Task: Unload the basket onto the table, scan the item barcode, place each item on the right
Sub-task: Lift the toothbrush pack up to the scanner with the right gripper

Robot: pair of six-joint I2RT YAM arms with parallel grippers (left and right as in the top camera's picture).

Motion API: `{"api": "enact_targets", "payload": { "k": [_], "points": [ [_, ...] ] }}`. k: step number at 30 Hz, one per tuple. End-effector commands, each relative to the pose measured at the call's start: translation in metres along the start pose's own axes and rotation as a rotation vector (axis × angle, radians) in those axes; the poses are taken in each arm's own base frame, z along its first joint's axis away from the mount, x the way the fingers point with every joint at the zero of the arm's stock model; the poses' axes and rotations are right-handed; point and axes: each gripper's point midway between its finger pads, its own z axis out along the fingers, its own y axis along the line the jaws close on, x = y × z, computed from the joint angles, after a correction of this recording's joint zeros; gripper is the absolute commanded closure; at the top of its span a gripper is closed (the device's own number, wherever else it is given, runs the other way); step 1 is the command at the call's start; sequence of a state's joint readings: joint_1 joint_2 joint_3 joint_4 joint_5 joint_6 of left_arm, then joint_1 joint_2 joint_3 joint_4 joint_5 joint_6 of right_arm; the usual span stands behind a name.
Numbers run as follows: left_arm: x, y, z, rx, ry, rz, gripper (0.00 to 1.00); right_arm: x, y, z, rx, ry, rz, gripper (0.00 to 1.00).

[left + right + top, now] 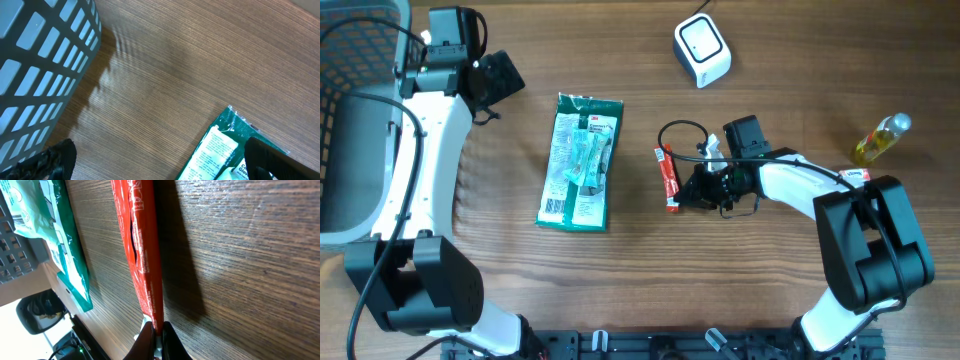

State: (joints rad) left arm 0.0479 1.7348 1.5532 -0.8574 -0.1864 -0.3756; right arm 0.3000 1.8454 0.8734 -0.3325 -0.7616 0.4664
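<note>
1. Starting at the right claw: narrow, pinched flat on the near end of the red stick packet.
2. Running straight out from the fingertips in the wrist view, so long axis in line with the claw. Seen from overhead, lying roughly near-to-far on the worktop, just left of the right wrist. Hard to say whether lifted clear of the wood or resting on it.
3. No barcode readable on the red face in view. Which side carries it, cannot tell.
4. Over to the scanner: white, at the far edge, well apart from the packet and slightly to its right. Probably calls for a carry away from the robot, then a turn of the packet's printed face toward the window.
5. Nearer arm by far: the right one, already gripping. Looks like lift and present come next.
6. Out to the left claw: spread wide, holding nothing, up by the basket, well away from the scanner.
7. Between the two arms: the green pack, flat, near the red packet but not touching.
8. Far right: a bottle of yellow liquid, lying tilted, out of the path.
9. Tally: one red packet, one green pack, one scanner, one bottle, one basket, two claws.
</note>
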Motion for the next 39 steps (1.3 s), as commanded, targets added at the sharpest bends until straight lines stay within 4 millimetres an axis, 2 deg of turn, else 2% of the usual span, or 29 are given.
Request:
{"api": "enact_targets", "payload": {
  "k": [1, 10, 15, 18, 23, 25, 26, 31, 34, 39],
  "points": [
    [0.001, 0.002, 0.002, -0.012, 0.002, 0.009, 0.0, -0.001, -0.003, -0.001, 0.012, -0.009, -0.021, 0.96],
    [0.001, 0.002, 0.002, -0.012, 0.002, 0.009, 0.0, 0.002, -0.003, -0.002, 0.016, -0.001, -0.013, 0.96],
    [0.001, 0.002, 0.002, -0.012, 0.002, 0.009, 0.0, 0.0, 0.011, -0.016, 0.007, -0.038, -0.074, 0.96],
    [0.001, 0.002, 0.002, -0.012, 0.002, 0.009, 0.0, -0.003, 0.022, -0.032, 0.028, -0.087, -0.141, 0.96],
    [0.001, 0.002, 0.002, -0.012, 0.002, 0.009, 0.0, -0.01, 0.047, -0.085, 0.173, -0.175, -0.242, 0.96],
    [0.001, 0.002, 0.002, -0.012, 0.002, 0.009, 0.0, -0.016, 0.063, -0.116, 0.26, -0.19, -0.297, 0.96],
    [0.001, 0.002, 0.002, -0.012, 0.002, 0.009, 0.0, -0.022, 0.08, -0.141, 0.315, -0.203, -0.369, 0.96],
    [0.0, 0.002, 0.002, -0.013, 0.002, 0.009, 0.0, -0.04, 0.117, -0.202, 0.457, -0.304, -0.539, 0.95],
    [0.001, 0.002, 0.002, -0.012, 0.002, 0.009, 0.0, -0.074, 0.118, -0.229, 0.612, -0.446, -0.641, 0.96],
    [0.001, 0.002, 0.002, -0.012, 0.002, 0.009, 0.0, -0.107, 0.103, -0.237, 0.812, -0.452, -0.82, 0.96]
  ]
}}
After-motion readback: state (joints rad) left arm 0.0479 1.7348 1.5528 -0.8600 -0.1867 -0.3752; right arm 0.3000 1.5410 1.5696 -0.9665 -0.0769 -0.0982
